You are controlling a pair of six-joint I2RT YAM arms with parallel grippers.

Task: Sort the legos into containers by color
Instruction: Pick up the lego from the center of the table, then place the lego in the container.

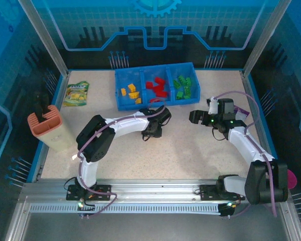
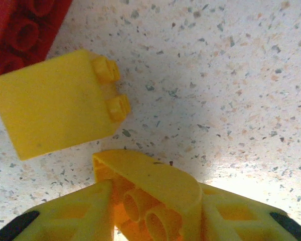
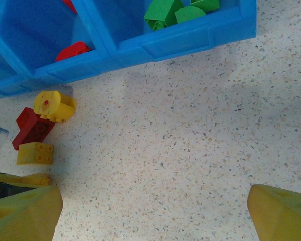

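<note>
The left gripper point(image 2: 155, 191) is low over the speckled table point(image 2: 231, 100), just in front of the blue tray point(image 1: 118, 88). Its yellow fingers point(image 2: 75, 213) stand on either side of a curved yellow brick point(image 2: 140, 168) and appear to touch both its sides, so the jaws are closed on it. Just beyond it lies a blocky yellow brick point(image 2: 55, 103) with two studs on its side, apart from the held one and touching a red brick point(image 2: 20, 30) at its far end. The right gripper point(image 3: 155, 196) hovers over bare table to the right, jaws wide apart with nothing between them. From its wrist camera, a yellow ring-shaped brick point(image 3: 54, 105) lies by the tray's front wall, touching the red brick. In the tray, the left compartment holds yellow bricks point(image 1: 131, 91), the middle one red bricks point(image 1: 158, 88) and the right one green bricks point(image 1: 184, 86). A salmon ribbed holder point(image 1: 46, 126) stands at the table's left edge, with a green snack packet point(image 1: 76, 94) behind it.
</note>
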